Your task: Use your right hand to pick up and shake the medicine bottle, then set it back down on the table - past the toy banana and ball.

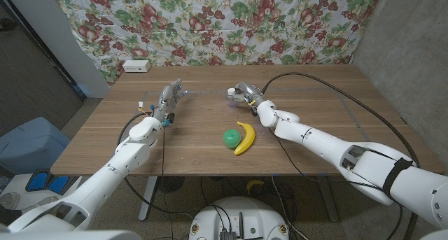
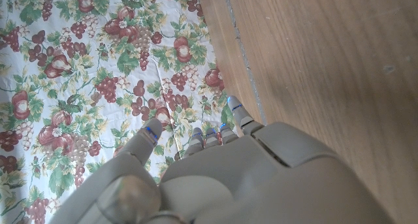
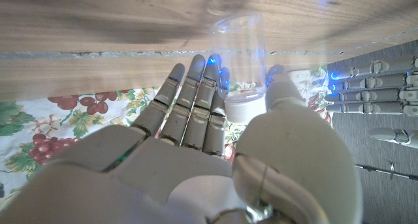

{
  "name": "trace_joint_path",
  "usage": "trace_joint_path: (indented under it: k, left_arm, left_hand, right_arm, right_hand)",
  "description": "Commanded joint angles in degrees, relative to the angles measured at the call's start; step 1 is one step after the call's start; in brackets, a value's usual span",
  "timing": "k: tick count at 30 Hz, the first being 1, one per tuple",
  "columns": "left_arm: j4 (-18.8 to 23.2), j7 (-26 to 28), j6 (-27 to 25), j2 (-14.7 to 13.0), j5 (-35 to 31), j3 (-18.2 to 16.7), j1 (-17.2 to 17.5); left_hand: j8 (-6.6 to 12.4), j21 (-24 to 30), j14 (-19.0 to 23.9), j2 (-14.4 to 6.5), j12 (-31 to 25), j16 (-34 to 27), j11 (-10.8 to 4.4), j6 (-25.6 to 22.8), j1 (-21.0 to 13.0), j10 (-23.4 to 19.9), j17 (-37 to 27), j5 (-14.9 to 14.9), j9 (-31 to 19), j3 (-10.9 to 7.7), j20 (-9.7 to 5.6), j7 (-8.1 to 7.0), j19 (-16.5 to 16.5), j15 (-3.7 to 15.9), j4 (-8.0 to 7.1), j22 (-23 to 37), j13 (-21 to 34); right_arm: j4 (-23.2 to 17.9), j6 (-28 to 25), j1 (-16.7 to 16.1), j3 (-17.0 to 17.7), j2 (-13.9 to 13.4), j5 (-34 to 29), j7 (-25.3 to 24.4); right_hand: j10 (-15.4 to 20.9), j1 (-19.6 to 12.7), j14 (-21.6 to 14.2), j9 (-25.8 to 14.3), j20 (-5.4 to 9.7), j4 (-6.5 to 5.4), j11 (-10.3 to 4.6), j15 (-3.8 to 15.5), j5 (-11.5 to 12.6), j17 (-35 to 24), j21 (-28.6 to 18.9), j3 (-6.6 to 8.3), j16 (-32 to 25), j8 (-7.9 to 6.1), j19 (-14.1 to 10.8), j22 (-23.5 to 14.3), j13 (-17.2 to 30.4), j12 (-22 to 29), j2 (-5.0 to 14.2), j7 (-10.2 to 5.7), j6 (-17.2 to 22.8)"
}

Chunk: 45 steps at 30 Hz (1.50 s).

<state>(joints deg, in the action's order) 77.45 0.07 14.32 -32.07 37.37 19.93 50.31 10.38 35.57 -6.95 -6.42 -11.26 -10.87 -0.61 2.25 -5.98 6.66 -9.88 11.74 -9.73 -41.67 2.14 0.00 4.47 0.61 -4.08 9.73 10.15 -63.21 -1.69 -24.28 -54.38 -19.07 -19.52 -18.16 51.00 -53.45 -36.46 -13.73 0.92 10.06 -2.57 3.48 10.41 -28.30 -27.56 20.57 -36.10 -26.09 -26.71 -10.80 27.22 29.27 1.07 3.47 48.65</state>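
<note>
Head view: right hand [image 1: 246, 94] holds the medicine bottle [image 1: 236, 94] at the far side of the table [image 1: 329, 93], beyond the banana [image 1: 244, 137] and green ball [image 1: 230, 137], having just grasped it. Left hand [image 1: 168, 100] waits apart, holding nothing.

Left wrist view: left hand [image 2: 222, 178], fingers [image 2: 236, 113] slightly spread, idle.

Right wrist view: right hand [image 3: 215, 152], fingers [image 3: 196, 96] and thumb closed around the clear, white-capped bottle [image 3: 243, 87], which looks blurred; whether it touches the table can't be told.
</note>
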Motion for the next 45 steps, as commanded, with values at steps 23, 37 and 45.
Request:
trace_joint_path:
  k: [23,37,45]
  left_arm:
    - [1.97,1.29,-0.38,0.11,-0.99,0.50,0.32]
    - [1.94,1.55,-0.50,0.19,-1.09,0.51,0.17]
    - [1.33,1.19,-0.60,0.43,-1.26,0.81,-0.56]
  left_hand:
    - [0.05,-0.42,-0.08,-3.93,0.04,0.19,-0.01,-0.02,-0.14,-0.01,-0.02,0.37,-0.21,0.24,0.40,-0.28,-0.39,0.13,-0.05,0.24,0.17]
    - [0.03,-0.66,-0.06,-4.02,0.04,0.20,-0.02,-0.02,-0.17,-0.02,-0.02,0.38,-0.21,0.21,0.39,-0.20,-0.45,0.12,-0.03,0.25,0.17]
    - [0.03,-0.78,-0.10,-4.03,0.05,0.21,-0.03,-0.05,-0.17,-0.02,-0.02,0.37,-0.21,0.25,0.40,-0.17,-0.52,0.12,-0.01,0.25,0.17]
  right_arm:
    - [-8.36,-5.63,-5.32,5.69,-4.11,-0.81,-8.73]
    - [-11.15,-8.85,-7.18,8.16,-5.56,-0.16,-11.28]
    - [-13.07,-10.62,-8.68,9.66,-6.38,0.59,-12.65]
  right_hand:
    - [6.01,-7.79,-0.67,-0.22,0.78,-0.40,-5.55,9.07,-0.21,-0.38,-1.08,0.53,0.33,-0.82,-1.39,-0.36,1.61,0.94,6.72,-6.10,6.58]
    - [6.08,-8.07,-0.97,-0.24,0.84,-0.57,-5.57,9.06,-0.33,-0.59,-1.39,0.47,0.56,-1.02,-1.40,-0.40,2.38,1.24,6.70,-6.06,6.59]
    - [6.10,-8.34,-1.66,-0.29,0.94,-0.57,-5.64,9.22,-0.38,-1.08,-1.61,0.32,0.09,-1.11,-1.54,-0.42,2.78,1.38,6.70,-6.05,6.49]
